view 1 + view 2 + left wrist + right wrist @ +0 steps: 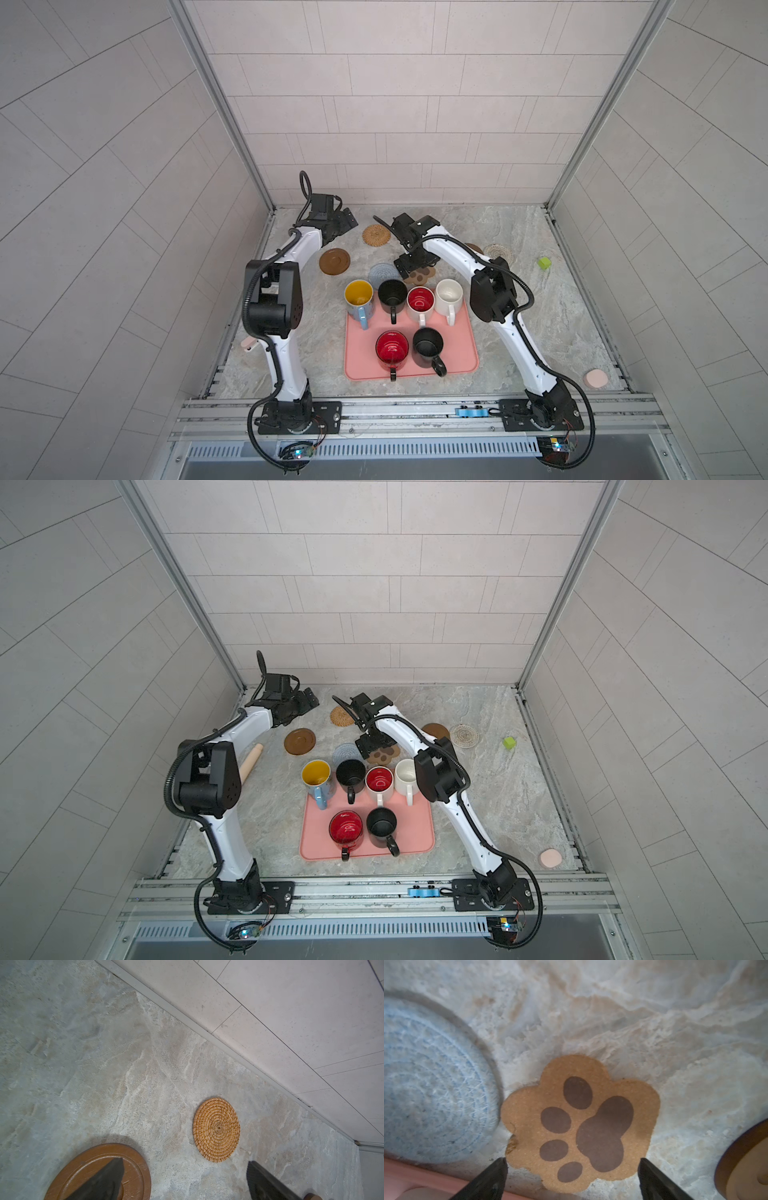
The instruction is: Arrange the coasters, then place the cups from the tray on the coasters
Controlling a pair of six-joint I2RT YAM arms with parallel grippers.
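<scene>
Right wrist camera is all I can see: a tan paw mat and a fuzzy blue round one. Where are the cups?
Observer: On the large flat pink tray, all six of them, like the light blue mug with yellow inside.
Operator: Is any mat far away?
Observer: Yes, the whitish crochet round coaster lies well off to the right of your tan paw-shaped coaster.
Operator: What's the other arm doing?
Observer: The left gripper hangs open and empty near the back wall, beside the dark brown wooden disc coaster and the woven tan rattan round coaster.
</scene>
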